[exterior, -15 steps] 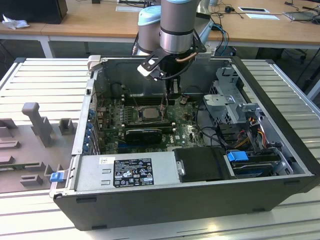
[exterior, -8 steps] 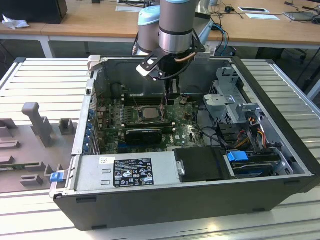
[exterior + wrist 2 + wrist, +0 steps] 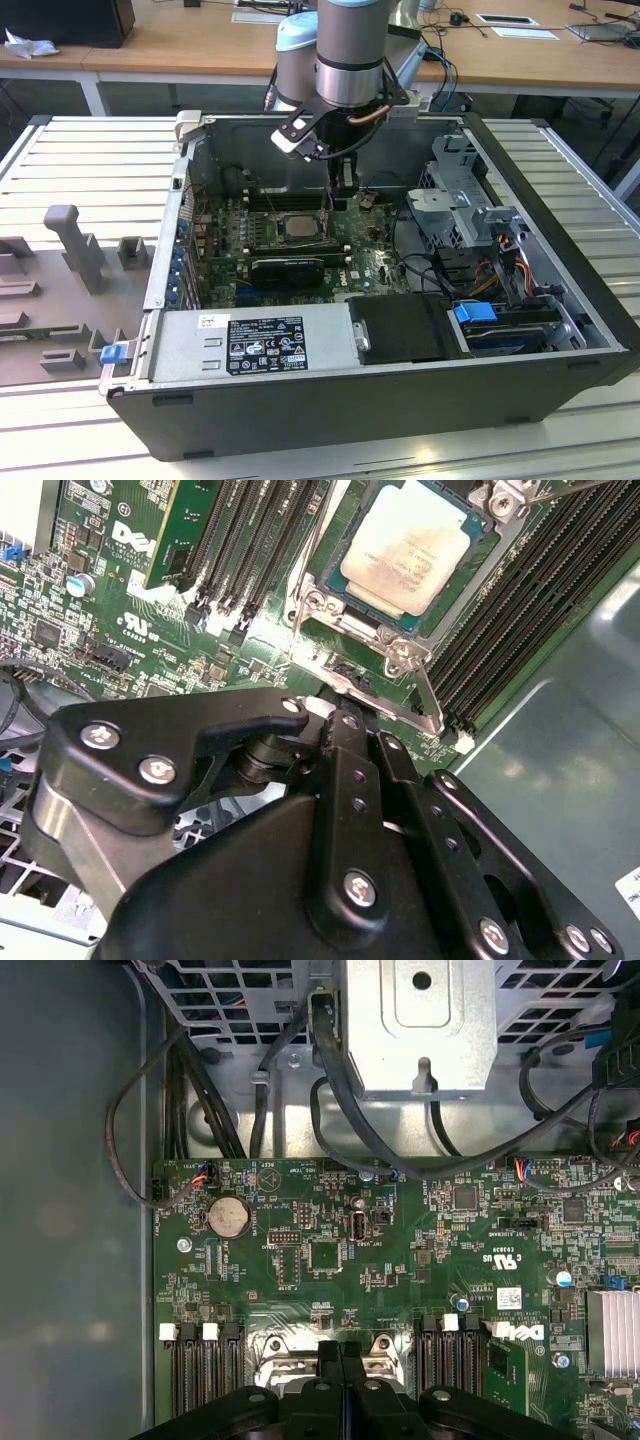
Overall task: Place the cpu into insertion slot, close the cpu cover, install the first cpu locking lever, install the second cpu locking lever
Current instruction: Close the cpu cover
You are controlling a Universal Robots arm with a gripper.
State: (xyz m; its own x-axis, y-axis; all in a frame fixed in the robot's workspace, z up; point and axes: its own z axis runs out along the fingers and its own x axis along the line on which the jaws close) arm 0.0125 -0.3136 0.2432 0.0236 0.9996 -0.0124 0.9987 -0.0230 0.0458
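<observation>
With the cpu lying flat in the insertion slot, right at the centre of the exterior view, the gripper hangs low inside the open computer case, just past the socket's upper edge. In the first wrist view its fingers are pressed together with nothing visible between them, which I'd read as a tip set for pushing rather than carrying. The second wrist view adds the detail: the cpu cover looks raised open off the chip, and a thin locking lever runs just beside the fingertips. I can't tell if they touch.
</observation>
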